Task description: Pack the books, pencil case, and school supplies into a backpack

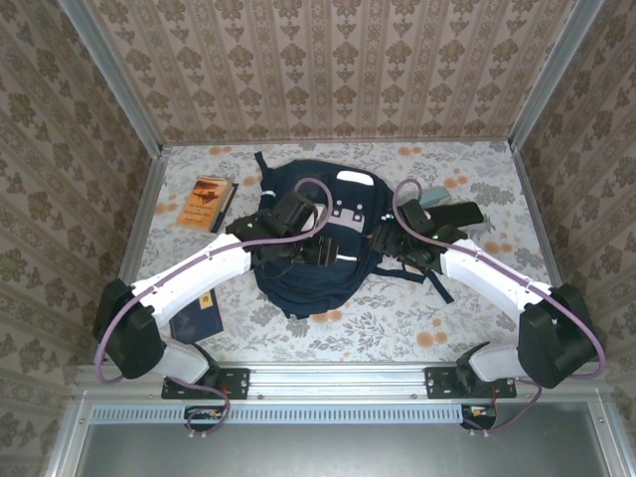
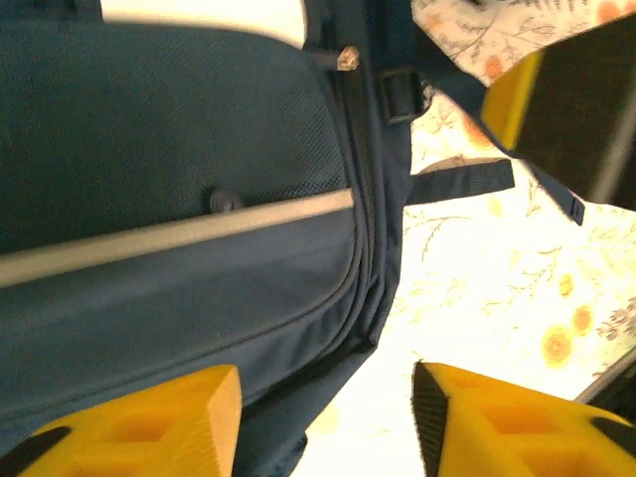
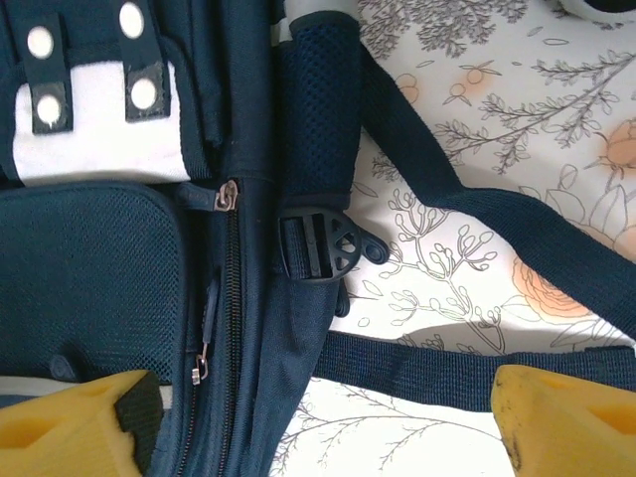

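Note:
The navy backpack (image 1: 318,234) lies flat mid-table, its zipper (image 3: 231,328) closed. My left gripper (image 1: 310,250) hovers over its lower front, open, with the pack's side edge (image 2: 378,288) below the gap between its yellow fingers (image 2: 149,422) and nothing between them. My right gripper (image 1: 393,246) is wide open above the pack's right side, straddling the zipper pull (image 3: 202,370) and a strap (image 3: 447,363). The orange-brown book (image 1: 206,202) lies left of the pack. The navy book (image 1: 195,320) shows partly under my left arm. A dark oblong item (image 1: 455,214) lies right of the pack; I cannot tell whether it is the pencil case.
A black buckle (image 3: 323,248) and loose straps (image 3: 467,189) trail off the pack's right side onto the floral tablecloth (image 1: 397,318). A teal piece (image 1: 434,198) sits beside the dark item. Patterned walls (image 1: 328,70) close in the table on three sides.

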